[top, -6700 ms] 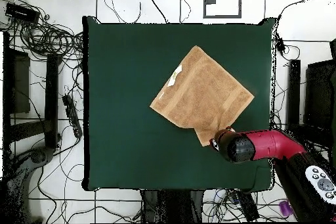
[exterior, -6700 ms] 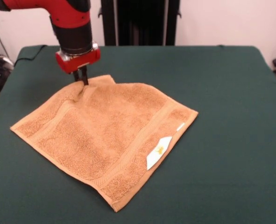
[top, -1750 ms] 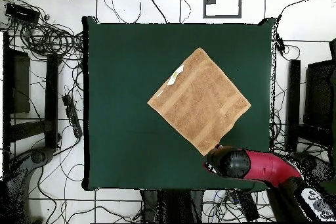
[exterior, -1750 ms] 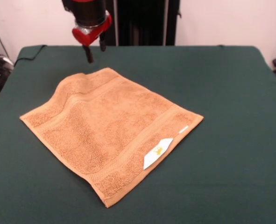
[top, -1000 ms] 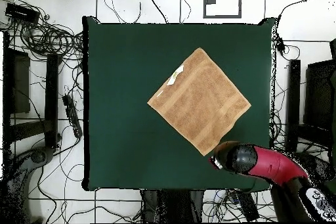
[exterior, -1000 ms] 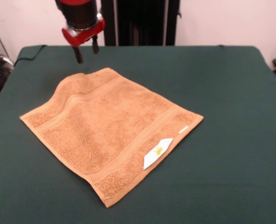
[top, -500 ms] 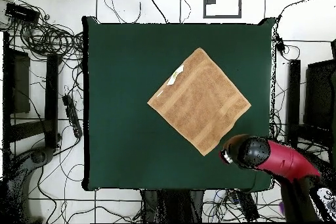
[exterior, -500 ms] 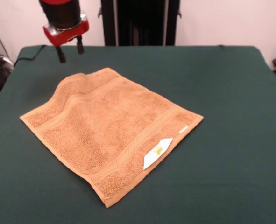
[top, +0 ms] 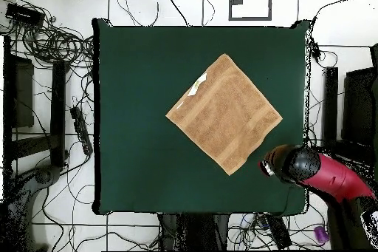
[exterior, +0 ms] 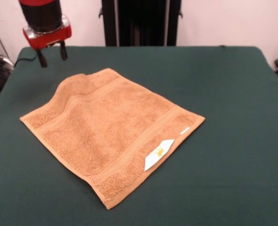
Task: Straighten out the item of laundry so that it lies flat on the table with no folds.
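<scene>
Where the table (exterior: 233,141) comes closest to the front camera, its dark green cloth is bare, and just beyond that strip lies the near corner of the orange-tan towel (exterior: 108,134). The towel sits spread as a diamond a little to one side of the table's middle, touching nothing but the cloth. Along its near right edge a white label (exterior: 158,154) lies on the fabric, with a smaller pale tag just up the same edge. Woven border bands run parallel to that edge and again across the far left part. Most of the towel lies flat, but its far corner rises in a soft hump with a shallow crease beside it. Past that corner, well apart from the fabric, my gripper (exterior: 51,55) hangs in the air over the table's far left area, its two dark fingers (exterior: 62,52) spread with a clear gap between them and nothing held. From overhead, my red arm (top: 336,179) reaches in over the table's edge beside the towel.
</scene>
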You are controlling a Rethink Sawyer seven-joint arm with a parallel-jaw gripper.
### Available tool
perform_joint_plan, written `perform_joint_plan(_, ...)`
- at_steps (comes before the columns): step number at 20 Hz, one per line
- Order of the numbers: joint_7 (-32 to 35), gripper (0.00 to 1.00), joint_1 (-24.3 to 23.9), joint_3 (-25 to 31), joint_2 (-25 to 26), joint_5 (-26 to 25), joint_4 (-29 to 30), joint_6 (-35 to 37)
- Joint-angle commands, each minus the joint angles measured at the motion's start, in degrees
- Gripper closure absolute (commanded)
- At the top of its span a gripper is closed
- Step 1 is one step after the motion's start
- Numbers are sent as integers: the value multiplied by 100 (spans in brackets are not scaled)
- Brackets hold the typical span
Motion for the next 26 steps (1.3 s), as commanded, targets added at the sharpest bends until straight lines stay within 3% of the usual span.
perform_joint_plan(1,2012,0,275,-77,441,599,-727,235)
perform_joint_plan(17,2735,0,762,-359,1407,1426,-1979,367)
perform_joint_plan(22,3218,0,1050,-419,1931,1769,-2514,30)
perform_joint_plan(26,3443,0,1109,-477,2005,1968,-2526,-32)
